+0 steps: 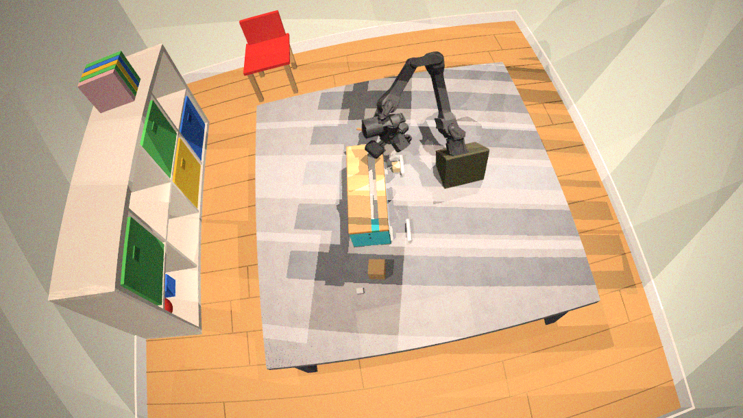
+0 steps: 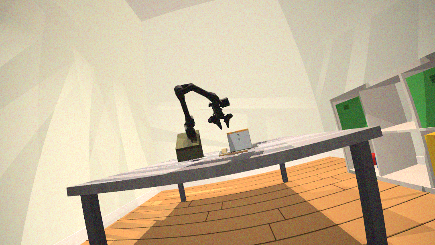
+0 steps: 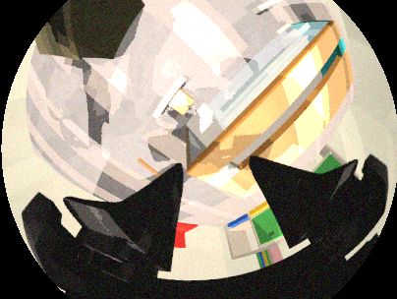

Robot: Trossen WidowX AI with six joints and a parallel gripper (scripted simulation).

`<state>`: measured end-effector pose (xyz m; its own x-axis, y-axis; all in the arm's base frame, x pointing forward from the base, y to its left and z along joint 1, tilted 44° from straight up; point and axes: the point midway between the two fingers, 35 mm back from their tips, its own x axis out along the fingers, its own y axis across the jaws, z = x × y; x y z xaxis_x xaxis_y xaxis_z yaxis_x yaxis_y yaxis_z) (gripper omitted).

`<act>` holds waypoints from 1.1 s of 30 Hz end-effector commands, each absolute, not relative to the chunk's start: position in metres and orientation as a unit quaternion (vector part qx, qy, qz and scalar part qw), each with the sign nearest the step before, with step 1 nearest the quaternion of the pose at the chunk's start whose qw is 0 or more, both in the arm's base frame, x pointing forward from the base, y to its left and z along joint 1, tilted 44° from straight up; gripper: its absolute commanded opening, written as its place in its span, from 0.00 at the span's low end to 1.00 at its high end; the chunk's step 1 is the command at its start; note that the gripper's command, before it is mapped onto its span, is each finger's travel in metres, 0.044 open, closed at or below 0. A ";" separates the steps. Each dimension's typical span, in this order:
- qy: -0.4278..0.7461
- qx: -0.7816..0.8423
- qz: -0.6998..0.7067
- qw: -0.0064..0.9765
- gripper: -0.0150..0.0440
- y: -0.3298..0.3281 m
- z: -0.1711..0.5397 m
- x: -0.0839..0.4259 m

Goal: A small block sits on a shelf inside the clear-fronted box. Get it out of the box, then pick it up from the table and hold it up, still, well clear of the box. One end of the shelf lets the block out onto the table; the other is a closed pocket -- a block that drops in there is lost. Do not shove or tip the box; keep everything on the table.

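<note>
The small block is pale yellow and lies on the table outside the box, against a short white bar. The long box stands upright beside it, with an orange top and a clear front facing the block. My gripper is open and empty. It hangs above the table near the box's end, higher than the block. In the wrist view the block shows beyond the left fingertip, not between the fingers.
A second white bar lies in front of the box. An orange cube and a small white piece lie past its teal end. A thin orange stick lies near the other end. The arm's dark base stands opposite the clear front.
</note>
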<state>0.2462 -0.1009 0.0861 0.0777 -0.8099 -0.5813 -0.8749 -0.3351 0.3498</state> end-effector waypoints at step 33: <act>0.527 -0.786 0.279 0.165 0.74 -0.113 0.070 0.214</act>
<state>0.2188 -0.1066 0.0824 0.3106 -0.7401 -0.5964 -0.7095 -0.5981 0.3726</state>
